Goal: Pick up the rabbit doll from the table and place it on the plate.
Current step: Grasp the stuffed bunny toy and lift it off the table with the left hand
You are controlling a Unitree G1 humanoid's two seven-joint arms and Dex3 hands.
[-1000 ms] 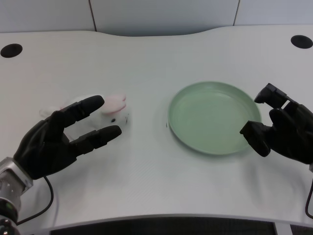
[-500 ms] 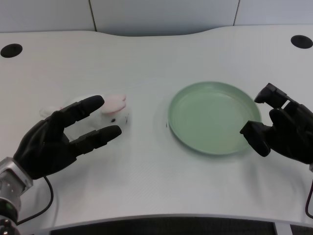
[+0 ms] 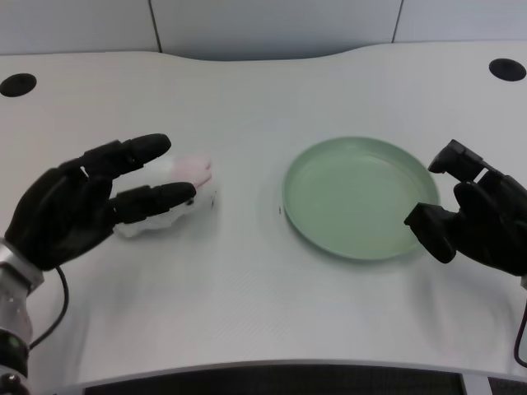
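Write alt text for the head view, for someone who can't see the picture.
The robot's black left hand, fingers spread, reaches over a small white and pink rabbit doll lying on the white table, partly hiding it. A green plate sits empty to the doll's right, with the right hand resting beside the plate's right edge.

A white table (image 3: pixel 247 271) is filling most of the frame. Two black round holes are sitting at its upper left (image 3: pixel 18 84) and upper right (image 3: pixel 507 69) corners. A pale wall (image 3: pixel 272 25) is running along the top.
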